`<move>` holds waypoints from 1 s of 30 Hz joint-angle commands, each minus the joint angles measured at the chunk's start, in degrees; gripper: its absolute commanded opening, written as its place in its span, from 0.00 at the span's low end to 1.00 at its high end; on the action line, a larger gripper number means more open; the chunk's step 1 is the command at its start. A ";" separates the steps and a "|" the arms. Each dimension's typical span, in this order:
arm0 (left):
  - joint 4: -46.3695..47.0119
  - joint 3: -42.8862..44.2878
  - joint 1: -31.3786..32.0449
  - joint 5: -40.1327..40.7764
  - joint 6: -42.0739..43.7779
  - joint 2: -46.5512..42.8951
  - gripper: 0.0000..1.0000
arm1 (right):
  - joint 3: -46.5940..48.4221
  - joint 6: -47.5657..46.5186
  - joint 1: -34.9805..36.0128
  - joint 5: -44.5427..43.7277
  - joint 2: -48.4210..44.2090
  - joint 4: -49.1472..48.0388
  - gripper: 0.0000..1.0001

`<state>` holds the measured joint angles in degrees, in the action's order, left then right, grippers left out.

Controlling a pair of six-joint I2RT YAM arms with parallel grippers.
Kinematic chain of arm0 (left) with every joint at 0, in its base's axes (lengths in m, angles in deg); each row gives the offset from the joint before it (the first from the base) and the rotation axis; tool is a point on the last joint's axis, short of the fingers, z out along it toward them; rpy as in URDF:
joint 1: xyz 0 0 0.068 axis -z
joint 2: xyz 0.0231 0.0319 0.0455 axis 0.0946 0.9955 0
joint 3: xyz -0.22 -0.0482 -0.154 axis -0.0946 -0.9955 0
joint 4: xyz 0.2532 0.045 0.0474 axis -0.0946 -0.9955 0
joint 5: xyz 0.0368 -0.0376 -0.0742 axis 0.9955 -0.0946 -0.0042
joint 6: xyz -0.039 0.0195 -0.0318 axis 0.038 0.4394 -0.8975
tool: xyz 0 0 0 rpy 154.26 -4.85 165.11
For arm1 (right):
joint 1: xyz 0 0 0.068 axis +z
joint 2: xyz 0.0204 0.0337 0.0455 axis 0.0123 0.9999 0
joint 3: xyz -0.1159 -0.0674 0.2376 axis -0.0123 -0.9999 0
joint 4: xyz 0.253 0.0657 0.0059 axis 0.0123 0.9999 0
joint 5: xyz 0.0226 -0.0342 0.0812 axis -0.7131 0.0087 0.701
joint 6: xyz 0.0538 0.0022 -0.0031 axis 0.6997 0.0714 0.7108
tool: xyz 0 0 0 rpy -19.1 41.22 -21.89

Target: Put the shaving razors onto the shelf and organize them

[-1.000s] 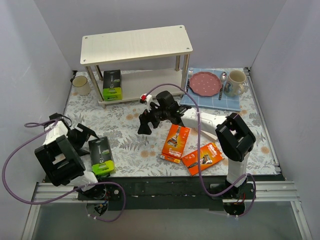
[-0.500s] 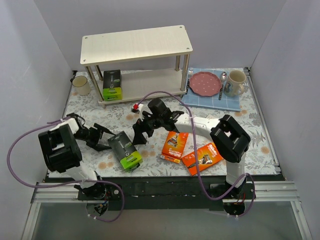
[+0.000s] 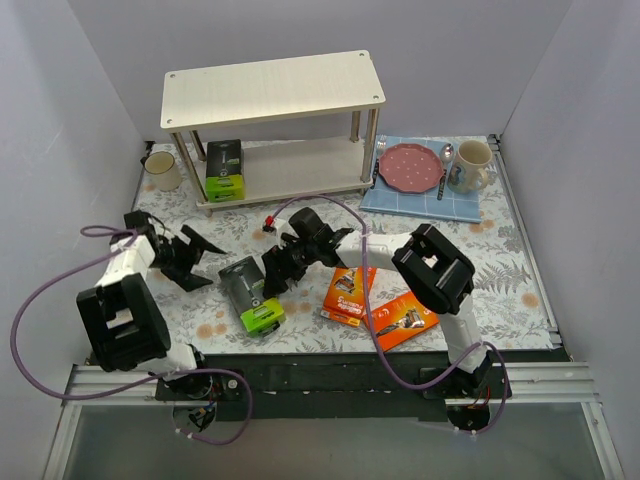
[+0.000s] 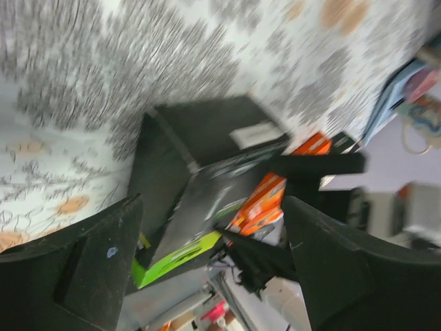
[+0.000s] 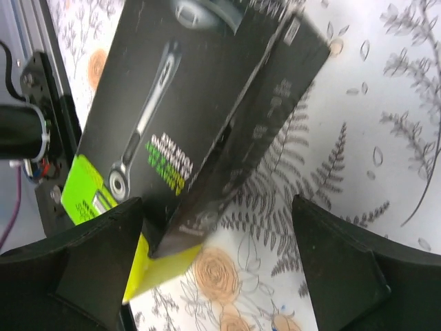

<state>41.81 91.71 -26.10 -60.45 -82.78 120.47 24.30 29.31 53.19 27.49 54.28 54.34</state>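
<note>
My right tool [image 3: 277, 275] is low over the tabletop [image 3: 500, 260] with its fingers spread. In the right wrist view the loose black-and-green pack [image 5: 200, 103] lies flat just ahead of the gap between them, so nothing is pinched yet. The top view shows this pack [image 3: 250, 295] lying at a slant on the leaf-patterned cloth, green end toward my bases and well short of the shelf [image 3: 270, 88]. I judge that I am lining up on its upper end because a flat pack gives me little to grip except across its thin edges.

My left tool [image 3: 203, 262] is also spread and empty. It sits a little apart from the pack on the far side from the right tool, and it looks straight at the pack in its own view [image 4: 210, 207].

The shelved black-and-green pack [image 3: 224, 170] already lies flat at the left end of the lower board. That makes the space beside it the natural place for its twin, so like goes with like.

The first orange pack [image 3: 350, 293] and the second orange pack [image 3: 400, 328] lie flat on the cloth under my right arm, waiting their turn. I see no white boxes in these views
</note>
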 commanded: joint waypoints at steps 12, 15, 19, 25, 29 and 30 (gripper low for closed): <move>18.67 -16.73 6.25 -12.56 -2.25 -0.08 0.59 | 9.49 5.16 -3.18 -8.00 7.08 -3.19 0.66; 22.55 -11.39 7.48 -12.22 -4.46 6.25 0.55 | 11.33 2.44 -5.99 -7.29 8.21 -2.32 0.59; 22.82 -2.95 7.57 -11.34 -3.76 12.84 0.52 | 15.37 -0.90 -10.38 -6.76 10.67 -1.17 0.56; 17.12 2.10 7.48 -10.28 -1.03 10.85 0.70 | 13.02 -1.80 -13.99 -6.59 6.12 -3.19 0.66; 19.38 -7.35 7.39 -13.70 -2.08 3.64 0.79 | 4.15 1.81 -15.14 -5.46 -4.93 -2.93 0.68; 20.61 -9.57 7.39 -15.36 -3.56 1.80 0.80 | 1.95 2.25 -15.14 -4.49 -6.70 -2.84 0.68</move>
<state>61.52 90.10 -18.71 -72.10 -84.88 130.11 32.08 29.72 37.89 20.86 58.82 51.90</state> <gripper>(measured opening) 0.775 0.681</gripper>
